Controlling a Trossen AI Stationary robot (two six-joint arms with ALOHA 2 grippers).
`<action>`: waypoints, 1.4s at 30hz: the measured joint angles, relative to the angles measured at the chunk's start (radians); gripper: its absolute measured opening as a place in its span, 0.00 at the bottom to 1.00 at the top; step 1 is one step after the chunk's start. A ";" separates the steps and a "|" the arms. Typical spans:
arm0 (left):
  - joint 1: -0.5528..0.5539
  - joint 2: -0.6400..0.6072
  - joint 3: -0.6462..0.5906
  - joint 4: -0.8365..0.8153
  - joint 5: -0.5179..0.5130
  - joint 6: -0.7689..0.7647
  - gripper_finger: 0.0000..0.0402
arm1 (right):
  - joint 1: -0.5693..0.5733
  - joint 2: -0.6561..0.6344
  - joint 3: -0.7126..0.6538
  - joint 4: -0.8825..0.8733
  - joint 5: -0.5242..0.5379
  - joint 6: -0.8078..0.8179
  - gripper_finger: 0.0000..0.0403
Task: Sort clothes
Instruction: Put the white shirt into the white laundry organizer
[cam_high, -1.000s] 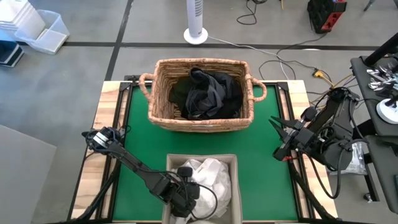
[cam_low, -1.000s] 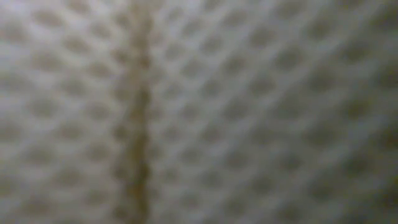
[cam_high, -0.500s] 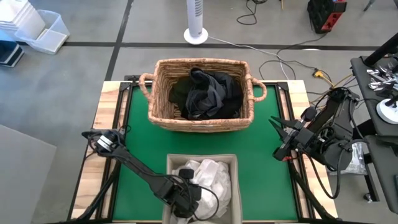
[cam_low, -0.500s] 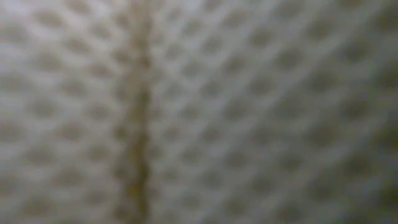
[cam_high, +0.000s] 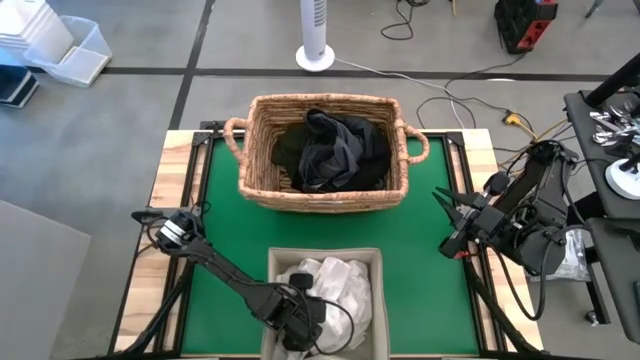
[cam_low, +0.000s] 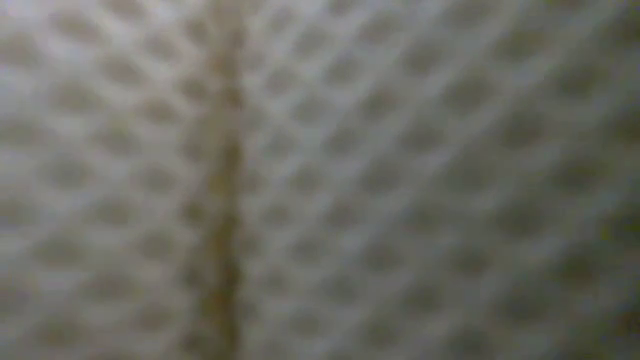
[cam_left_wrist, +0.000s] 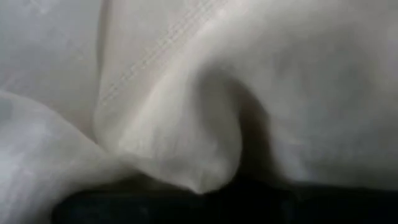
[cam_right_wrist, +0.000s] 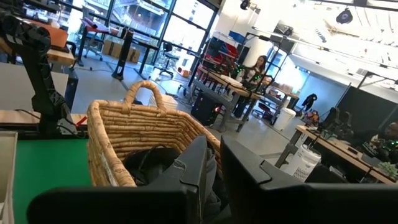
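White clothes (cam_high: 340, 285) lie heaped in a pale fabric bin (cam_high: 374, 262) at the table's near centre. My left gripper (cam_high: 306, 322) reaches down into that bin, shut, with white cloth (cam_left_wrist: 186, 118) filling its wrist view. Dark clothes (cam_high: 330, 150) lie in a wicker basket (cam_high: 252, 160) at the far centre. My right gripper (cam_high: 439, 194) hovers level over the table's right edge and points toward the basket (cam_right_wrist: 124, 137). Its fingers are nearly together with nothing between them. My left gripper comes steeply from above into the heap of white clothes, and a rounded fold (cam_left_wrist: 199, 168) lies right against its shut fingers. The gripper's own body hides the place of contact in the high view. I cannot tell whether any cloth is caught between the fingers.
A green mat (cam_high: 225, 230) covers the table between basket and bin. The bin's mesh wall (cam_low: 320, 180) fills the low view. Cables and equipment stand beyond the right edge, and a fan base (cam_high: 314, 55) stands on the floor past the far edge.
My left gripper has sunk deeper into the bin among the white clothes and stays shut. My right arm has kept still.
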 joint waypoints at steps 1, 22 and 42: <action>0.000 0.002 0.000 0.004 0.002 0.000 0.00 | 0.000 0.000 0.000 0.000 0.000 0.000 0.10; 0.001 0.009 0.181 -0.122 -0.075 -0.032 0.10 | 0.000 0.000 0.000 0.001 0.000 0.000 0.10; -0.008 0.009 0.426 -0.448 -0.135 -0.024 0.18 | 0.000 0.000 0.000 0.001 0.000 0.000 0.09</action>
